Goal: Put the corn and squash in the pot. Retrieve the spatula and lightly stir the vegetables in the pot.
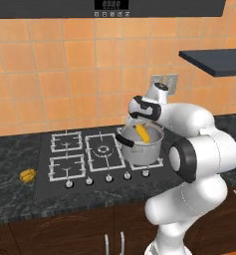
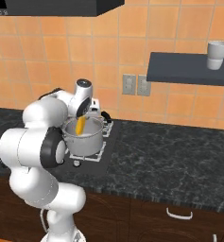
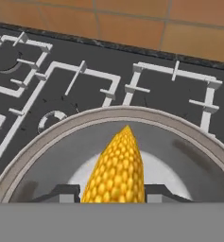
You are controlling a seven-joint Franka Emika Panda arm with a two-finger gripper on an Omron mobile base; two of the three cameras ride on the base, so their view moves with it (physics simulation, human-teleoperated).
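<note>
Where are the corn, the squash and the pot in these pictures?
corn (image 3: 117,165), hand view, middle of the cob
squash (image 1: 28,175), left base view, its top, on the counter
pot (image 1: 142,152), left base view, steel side wall

Orange tiled wall (image 1: 64,64) backs a dark speckled stone table (image 2: 179,156) with a black gas hob (image 1: 74,164) set in it, dark wooden cabinets (image 1: 64,234) below, a black range hood (image 1: 89,7) above, a dark wall shelf (image 2: 189,68) carrying a white cup (image 2: 217,54), and twin grey outlets (image 2: 135,85).
</note>
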